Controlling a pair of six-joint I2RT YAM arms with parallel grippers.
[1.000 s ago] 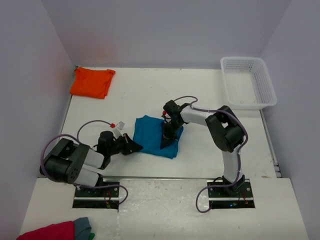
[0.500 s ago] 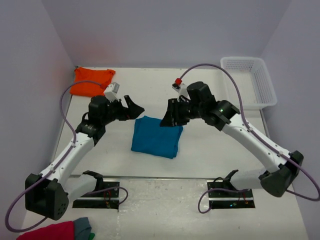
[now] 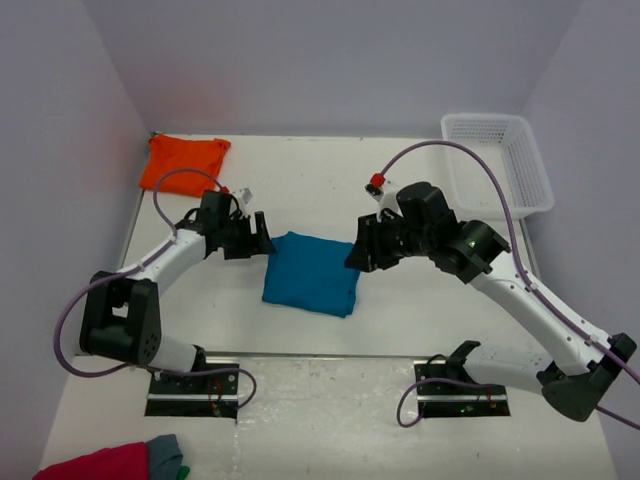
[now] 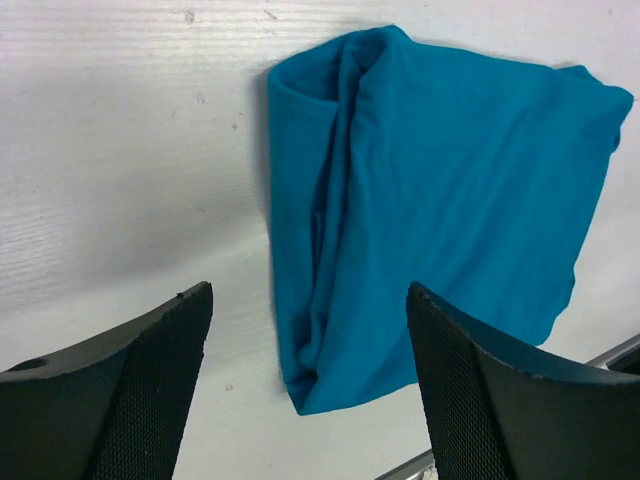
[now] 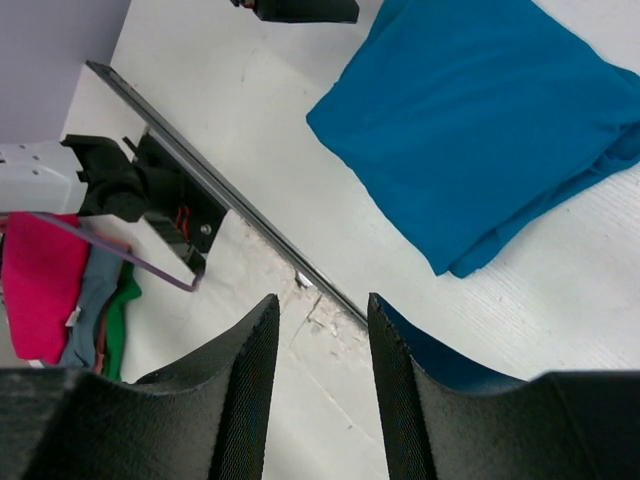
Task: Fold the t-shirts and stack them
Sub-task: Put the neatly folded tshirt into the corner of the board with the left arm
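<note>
Lying folded at the centre of the white table (image 3: 300,180) in the overhead view, the teal-blue t-shirt (image 3: 310,273) forms a near-rectangle, its slightly longer axis running left to right and dipping a little toward the right. The left gripper (image 3: 262,238) hangs just off its upper-left corner, jaws apart and empty. The right gripper (image 3: 358,252) sits at its upper-right corner, jaws parted more narrowly, gripping nothing. The orange t-shirt (image 3: 183,163) lies folded in the table's upper-left corner, long axis left to right, well apart from the teal one. A white basket (image 3: 497,165) stands at upper right. A crimson cloth (image 3: 100,463) and a grey cloth (image 3: 165,452) lie at the frame's lower left.

From the left wrist, the left gripper (image 4: 310,290) shows its black fingers (image 4: 140,390) spread wide above the teal-blue t-shirt (image 4: 430,200). The shirt's bunched fold runs top to bottom along its left edge.

From the right wrist, the right gripper (image 5: 322,300) stands open over bare table. The teal-blue t-shirt (image 5: 470,130) fills the upper right, one corner pointing left and layered edges showing at lower right.
</note>
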